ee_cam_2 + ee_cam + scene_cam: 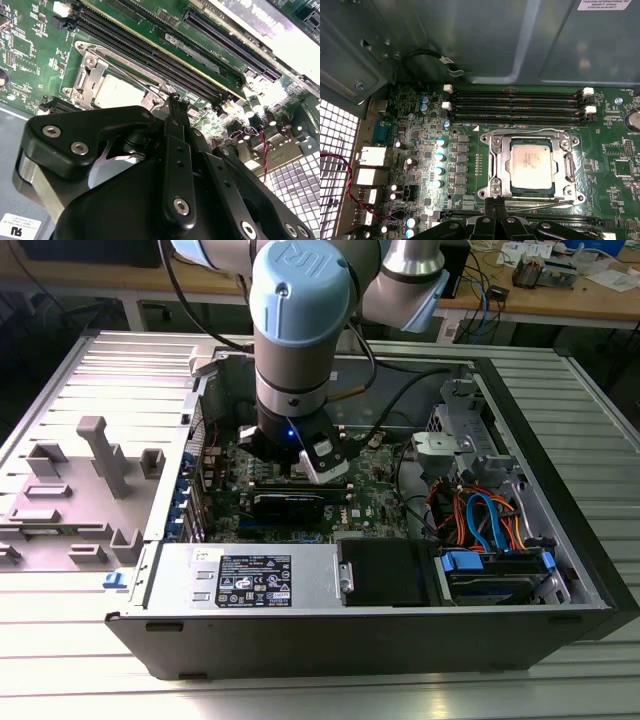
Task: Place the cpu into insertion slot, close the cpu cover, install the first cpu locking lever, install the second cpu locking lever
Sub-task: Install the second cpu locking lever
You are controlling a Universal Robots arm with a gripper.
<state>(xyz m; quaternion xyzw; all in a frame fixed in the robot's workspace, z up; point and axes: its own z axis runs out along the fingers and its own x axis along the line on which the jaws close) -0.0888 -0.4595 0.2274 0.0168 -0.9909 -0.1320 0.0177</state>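
The cpu (532, 167) (117, 92) lies flat in its socket on the green motherboard (375, 485), silvery top up. The cpu cover (501, 165) (89, 80) is down around it, the chip showing through its window. A thin wire lever (540, 203) runs along the socket side nearest my gripper; another (530, 131) lies along the far side. My gripper (495, 202) (172, 102) (312, 462) hangs low inside the case with its black fingers drawn together, tips right at the socket's edge by the near lever's end. They do not pinch the wire.
Black memory slots (520, 105) run beside the socket. A long black graphics card (288, 502) sits in front of my gripper in the exterior view. The power supply (250, 580), a drive cage with blue and orange cables (490, 530), and the case walls (470, 40) close in around.
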